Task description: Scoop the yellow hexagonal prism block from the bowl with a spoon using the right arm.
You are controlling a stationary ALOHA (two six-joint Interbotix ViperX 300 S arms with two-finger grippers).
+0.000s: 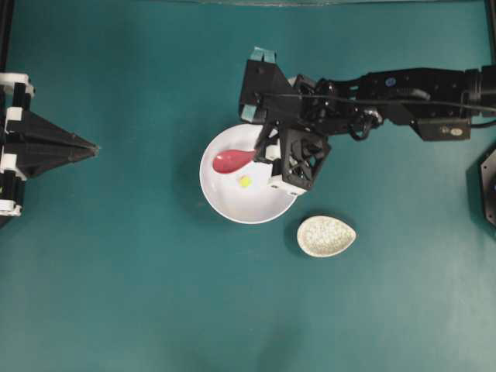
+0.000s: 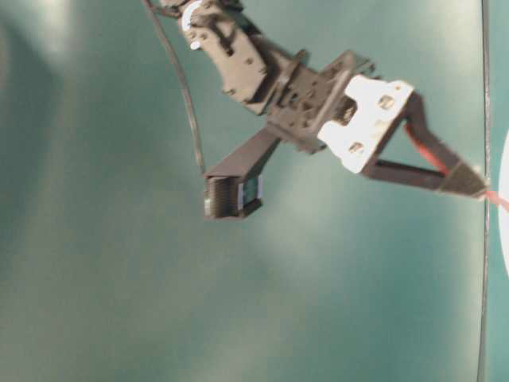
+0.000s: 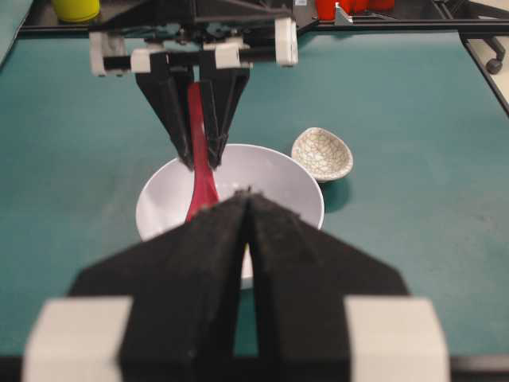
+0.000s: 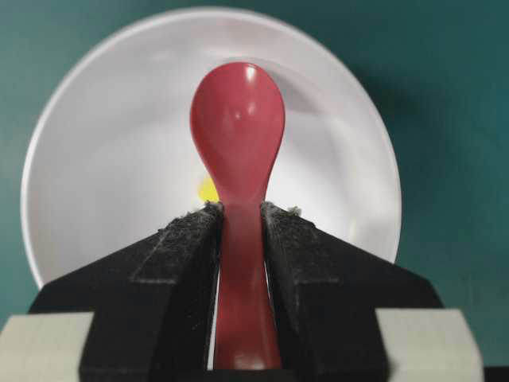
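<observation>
The white bowl [image 1: 215,195] stands mid-table, with the tiny yellow hexagonal prism block [image 1: 245,181] lying on its floor. My right gripper [image 1: 263,152] hangs over the bowl's far-right rim, shut on the handle of the pink-red spoon [image 1: 232,160]. The scoop hovers inside the bowl, just left of and above the block. In the right wrist view the spoon [image 4: 238,127] runs out from between the pads of the right gripper [image 4: 240,208], and the block [image 4: 206,189] peeks out left of its neck. My left gripper [image 1: 91,147] rests shut and empty at the far left.
A small speckled beige dish [image 1: 326,235] sits just right of and below the bowl. In the left wrist view a frame rail [image 3: 398,24] crosses the table's back edge, with a yellow object [image 3: 75,8] and red objects [image 3: 342,8] behind it.
</observation>
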